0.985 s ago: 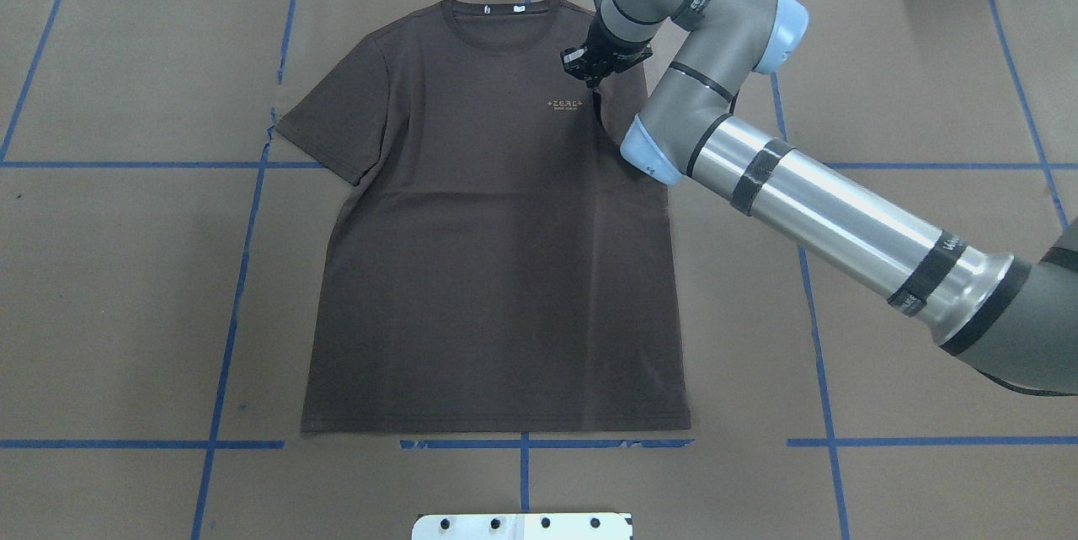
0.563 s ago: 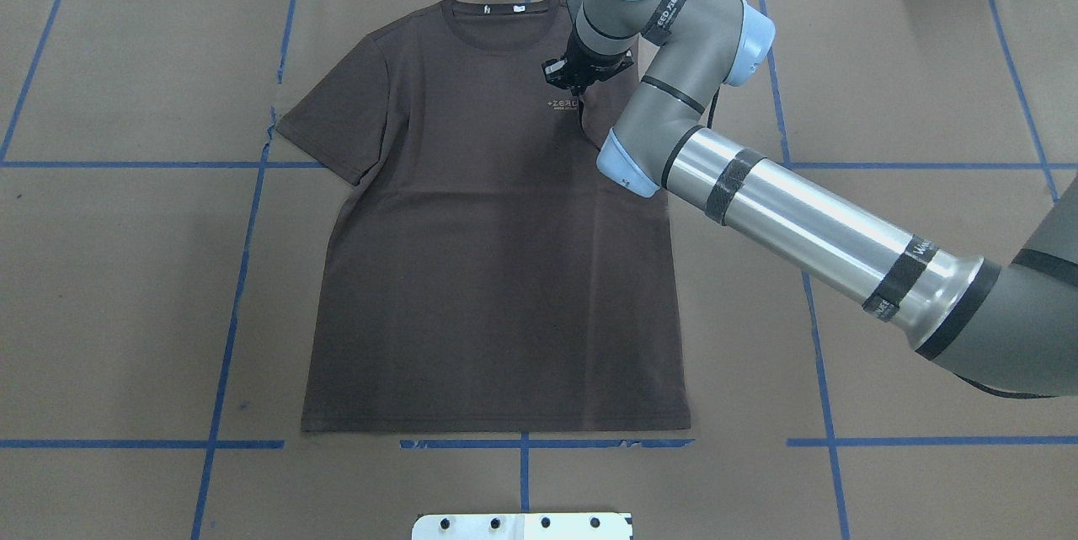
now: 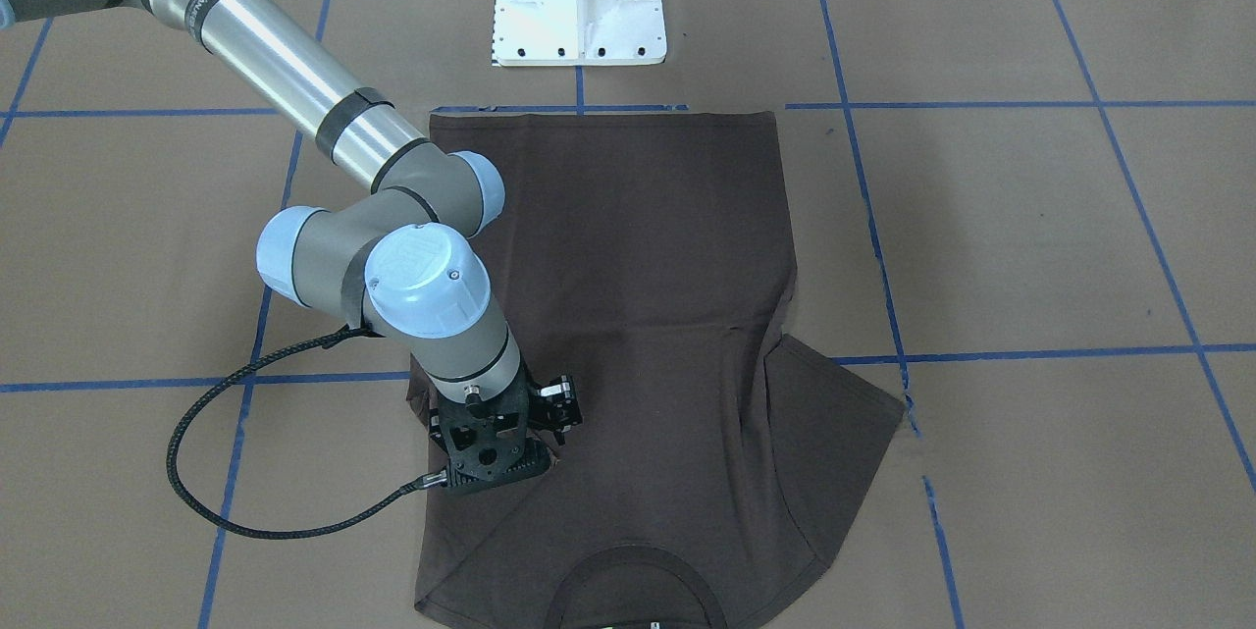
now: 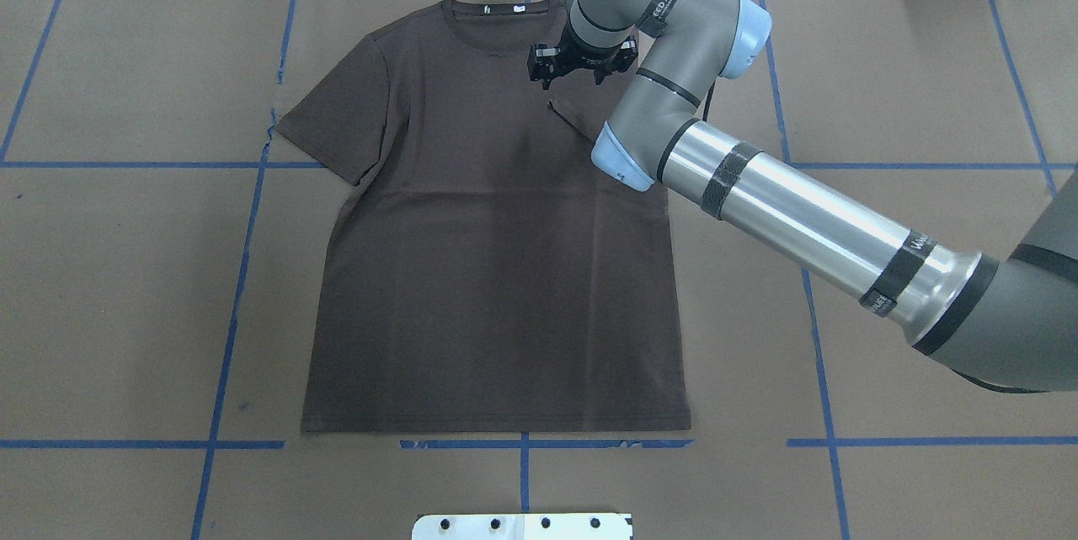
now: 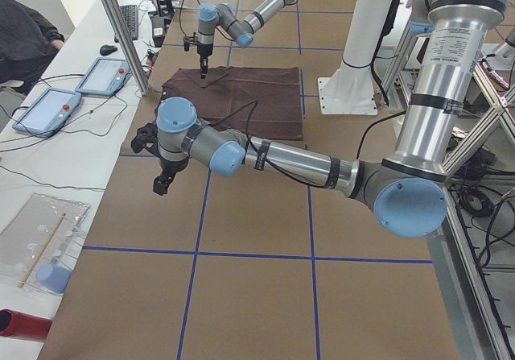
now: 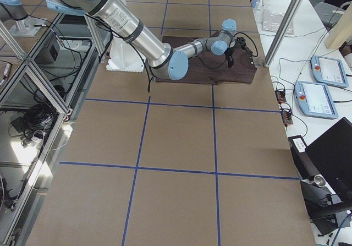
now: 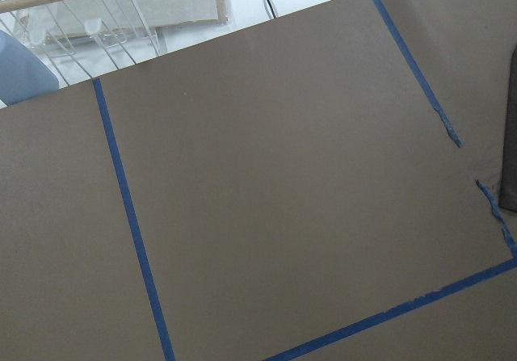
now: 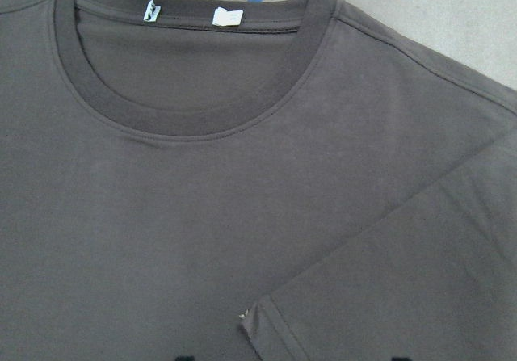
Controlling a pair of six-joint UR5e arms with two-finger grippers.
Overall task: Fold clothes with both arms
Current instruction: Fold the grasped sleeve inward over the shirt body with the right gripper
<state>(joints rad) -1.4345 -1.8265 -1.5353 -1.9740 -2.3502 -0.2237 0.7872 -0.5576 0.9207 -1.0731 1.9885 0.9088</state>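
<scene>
The dark brown T-shirt [image 4: 488,270] lies flat and face up, collar [image 8: 186,119] at the far edge. Its right sleeve [image 4: 573,110] is folded inward over the chest, and the sleeve corner [image 8: 249,322] rests on the fabric. The other sleeve [image 4: 333,123] lies spread out. My right gripper [image 4: 575,68] hovers just above the folded sleeve. It is open: two dark fingertips [image 8: 184,356] stand apart at the wrist view's bottom edge, holding nothing. My left gripper [image 5: 161,184] hangs over bare paper off to the shirt's side. It shows only in the exterior left view, open and holding nothing.
Brown paper with blue tape lines [image 4: 227,338] covers the table. The white pedestal base [image 3: 579,1] stands at the near edge beyond the hem. A black cable [image 3: 196,472] loops from the right wrist. A side table holds tablets [image 5: 105,74], and a person [image 5: 24,30] sits there.
My right gripper carried the sleeve leftward over the chest logo, then let it go. The sleeve now lies flat and covers the logo.
</scene>
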